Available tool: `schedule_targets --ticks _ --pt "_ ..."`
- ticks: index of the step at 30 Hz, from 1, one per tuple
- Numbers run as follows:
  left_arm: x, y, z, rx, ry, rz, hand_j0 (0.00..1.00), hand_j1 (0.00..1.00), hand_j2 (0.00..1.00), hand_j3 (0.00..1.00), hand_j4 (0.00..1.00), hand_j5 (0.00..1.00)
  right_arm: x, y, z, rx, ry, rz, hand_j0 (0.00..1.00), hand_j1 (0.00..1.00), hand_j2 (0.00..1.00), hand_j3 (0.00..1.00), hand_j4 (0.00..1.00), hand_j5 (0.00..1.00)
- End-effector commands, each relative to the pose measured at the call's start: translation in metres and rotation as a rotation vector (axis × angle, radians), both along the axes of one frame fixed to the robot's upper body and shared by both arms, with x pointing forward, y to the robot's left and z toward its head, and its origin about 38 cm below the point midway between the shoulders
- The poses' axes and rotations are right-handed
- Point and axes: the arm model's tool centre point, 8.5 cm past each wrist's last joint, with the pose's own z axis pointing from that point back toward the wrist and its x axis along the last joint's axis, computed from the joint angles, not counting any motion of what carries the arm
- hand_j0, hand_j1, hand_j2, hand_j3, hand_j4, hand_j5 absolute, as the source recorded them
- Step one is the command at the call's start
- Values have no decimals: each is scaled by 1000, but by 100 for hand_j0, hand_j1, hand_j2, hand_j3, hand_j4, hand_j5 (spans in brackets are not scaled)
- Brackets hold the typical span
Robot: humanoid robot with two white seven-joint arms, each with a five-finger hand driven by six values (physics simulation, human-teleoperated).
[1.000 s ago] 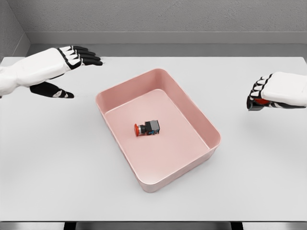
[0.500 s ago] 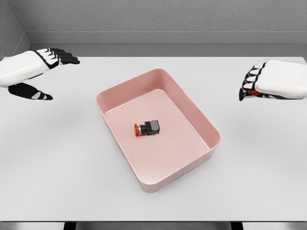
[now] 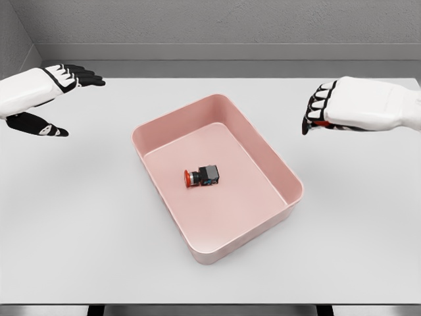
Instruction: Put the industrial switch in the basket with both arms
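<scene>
On the table (image 3: 79, 217) | pink basket (image 3: 289, 181) holds one industrial switch (image 3: 202, 176) | left hand (image 3: 46, 89) released, far left | right hand (image 3: 335, 108) clenched on a second switch, red glimpsed | advice: carry above the rim, release low over bare floor.

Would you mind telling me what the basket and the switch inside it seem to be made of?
The basket looks like moulded plastic: uniform matte pink, thin walls, rounded corners, no weave. The industrial switch seems to be hard plastic too, with a dark blocky body and a glossy red button end; it is too small to rule out metal parts.
</scene>
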Motion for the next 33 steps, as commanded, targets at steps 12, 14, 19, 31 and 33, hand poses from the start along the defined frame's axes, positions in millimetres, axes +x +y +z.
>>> schedule_targets --ticks 12,14,19,31,33 --pt "-1 4 5 -9 1 7 100 100 100 100 100 100 8 40 4 41 -10 85 52 52 52 52 52 52" --pt "-2 6 6 -4 1 11 100 100 100 100 100 100 8 45 0 43 -1 99 52 52 52 52 52 52" --pt "-2 6 6 -5 1 11 100 100 100 100 100 100 9 70 -2 52 5 159 52 52 52 52 52 52" --pt "-2 6 7 -8 -1 10 100 100 100 100 100 100 6 118 -14 39 41 272 53 53 53 53 53 53" --pt "-3 8 8 -9 2 14 100 100 100 100 100 100 6 124 -12 42 36 285 53 53 53 53 53 53"
